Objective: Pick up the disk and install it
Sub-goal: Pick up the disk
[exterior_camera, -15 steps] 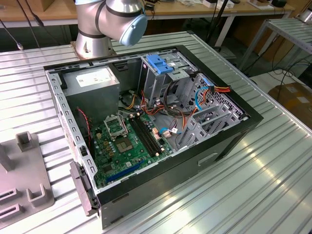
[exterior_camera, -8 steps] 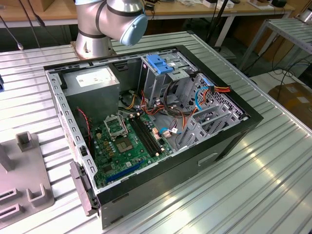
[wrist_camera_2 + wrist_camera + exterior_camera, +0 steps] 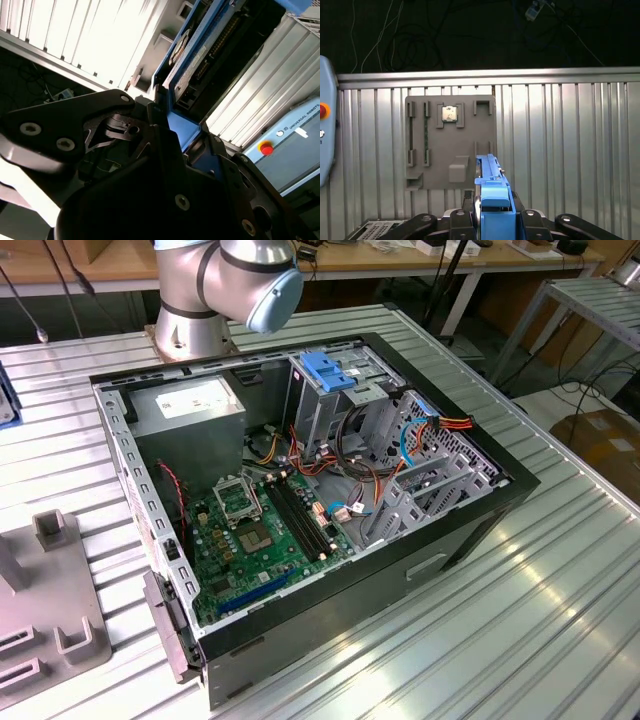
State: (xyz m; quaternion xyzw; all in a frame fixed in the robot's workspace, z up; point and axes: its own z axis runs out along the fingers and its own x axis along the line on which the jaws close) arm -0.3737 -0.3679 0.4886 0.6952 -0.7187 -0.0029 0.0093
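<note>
Disk (image 3: 492, 187): edge-on, partly cut off — pinched between the end effector (image 3: 493, 216) fingers.
Case (image 3: 350, 602): open — holds motherboard (image 3: 250, 530), cables (image 3: 352, 445).

The disk (image 3: 494, 197) is seen edge-on in the first wrist view. It appears as a narrow slab with a bright blue plastic rail facing the camera. Its near end is clamped between the two black fingers of the gripper (image 3: 495, 222), and the rest reaches straight out beyond them. In the second wrist view the disk (image 3: 210, 50) shows a broad face: a dark circuit board with a connector row, framed by blue rails along the long edges.
</note>
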